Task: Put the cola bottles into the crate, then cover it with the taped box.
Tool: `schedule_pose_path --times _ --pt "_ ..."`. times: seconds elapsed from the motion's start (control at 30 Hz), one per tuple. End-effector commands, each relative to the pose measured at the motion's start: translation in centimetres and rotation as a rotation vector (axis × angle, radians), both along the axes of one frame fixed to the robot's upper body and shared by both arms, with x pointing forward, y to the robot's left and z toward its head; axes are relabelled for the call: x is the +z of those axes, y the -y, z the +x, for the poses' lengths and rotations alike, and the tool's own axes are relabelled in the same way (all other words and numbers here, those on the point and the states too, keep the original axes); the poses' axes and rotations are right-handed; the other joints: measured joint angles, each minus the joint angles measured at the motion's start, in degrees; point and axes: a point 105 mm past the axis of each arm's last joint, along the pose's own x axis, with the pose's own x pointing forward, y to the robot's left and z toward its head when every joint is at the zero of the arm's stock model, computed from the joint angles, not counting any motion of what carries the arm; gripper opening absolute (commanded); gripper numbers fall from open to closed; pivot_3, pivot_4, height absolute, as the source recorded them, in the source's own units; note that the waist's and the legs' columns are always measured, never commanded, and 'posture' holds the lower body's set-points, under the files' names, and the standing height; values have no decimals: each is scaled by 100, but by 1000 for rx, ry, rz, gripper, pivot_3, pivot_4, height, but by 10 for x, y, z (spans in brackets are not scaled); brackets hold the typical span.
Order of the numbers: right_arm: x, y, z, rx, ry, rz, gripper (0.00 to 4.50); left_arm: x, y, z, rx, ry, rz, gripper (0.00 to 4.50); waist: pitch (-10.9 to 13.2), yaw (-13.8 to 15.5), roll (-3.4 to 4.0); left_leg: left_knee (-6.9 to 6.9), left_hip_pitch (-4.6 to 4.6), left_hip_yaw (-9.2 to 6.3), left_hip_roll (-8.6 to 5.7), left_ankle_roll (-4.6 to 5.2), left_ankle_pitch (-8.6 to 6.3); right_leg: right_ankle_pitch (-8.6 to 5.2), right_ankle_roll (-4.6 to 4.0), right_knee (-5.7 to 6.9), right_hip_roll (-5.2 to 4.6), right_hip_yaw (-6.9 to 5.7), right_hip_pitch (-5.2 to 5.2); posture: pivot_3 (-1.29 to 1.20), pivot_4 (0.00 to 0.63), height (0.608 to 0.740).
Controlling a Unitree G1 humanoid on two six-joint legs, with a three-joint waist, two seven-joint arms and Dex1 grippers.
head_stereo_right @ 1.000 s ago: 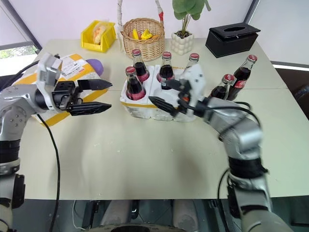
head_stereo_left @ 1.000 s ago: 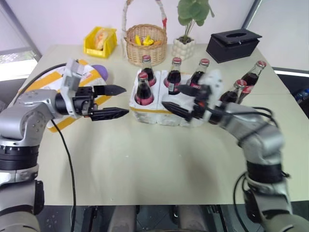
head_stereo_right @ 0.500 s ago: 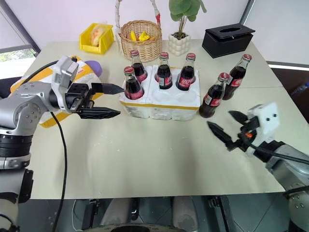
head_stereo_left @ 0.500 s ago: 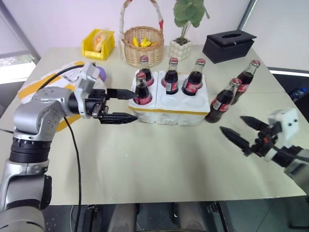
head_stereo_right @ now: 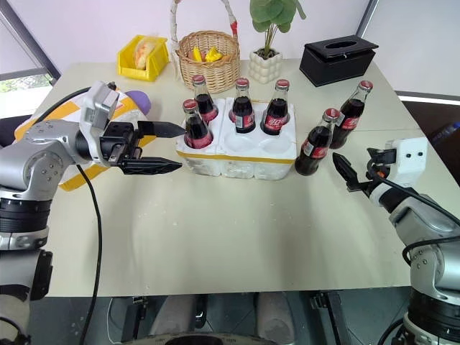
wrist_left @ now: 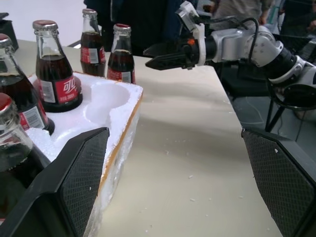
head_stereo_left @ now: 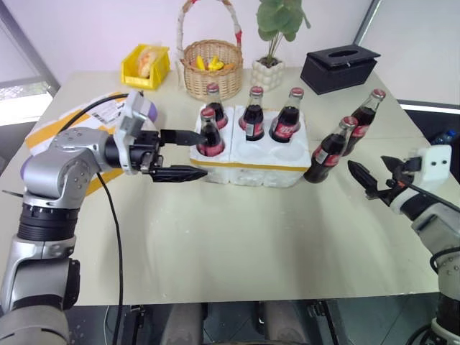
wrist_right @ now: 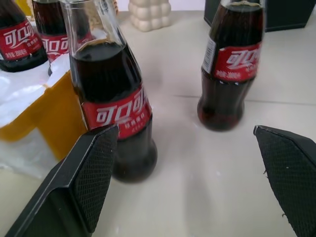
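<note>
Across the pale beige worktop the near half lies bare, with a white wall beyond the far edge and window frames at both far corners. Toward the left edge lies the taped box, flat, its yellow bands and white label partly hidden by the left arm. At the middle stands the crate, a yellow band round its upper rim; four cola bottles stand upright in its wells, three in the far row and one at the near left, and the two near wells to its right are unfilled. Two more bottles stand on the worktop just beside the crate's right end, close to each other.

Along the far edge sit a wicker basket, a black tissue box toward the far right corner, a yellow bin and a potted plant in a white pot.

Left gripper hangs level beside the crate's left end, fingers wide apart, holding nothing. Right gripper hovers near the right edge, pointing at the two loose bottles, fingers spread and empty.
</note>
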Motion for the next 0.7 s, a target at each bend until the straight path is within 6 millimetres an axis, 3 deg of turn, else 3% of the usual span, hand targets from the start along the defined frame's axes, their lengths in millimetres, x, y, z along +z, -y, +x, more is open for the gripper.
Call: schedule_pose_path --times 0.03,0.43,0.7 --pt "7 -6 7 35 40 -23 4461 14 -4 -4 15 59 -8 4500 0 0 0 0 0 0 0 0 0 0 0 0 0 0 0 0 150 740" --pt "5 -21 13 121 36 -6 4461 15 -10 -5 45 70 -5 4500 0 -4 0 0 0 1 4 0 0 1 -1 0 4 0 -1 0 150 740" --pt "1 -36 32 162 36 2 4461 15 -10 -5 43 76 -1 4500 0 -6 0 1 1 2 24 0 0 8 -13 -1 25 1 -5 0 150 740"
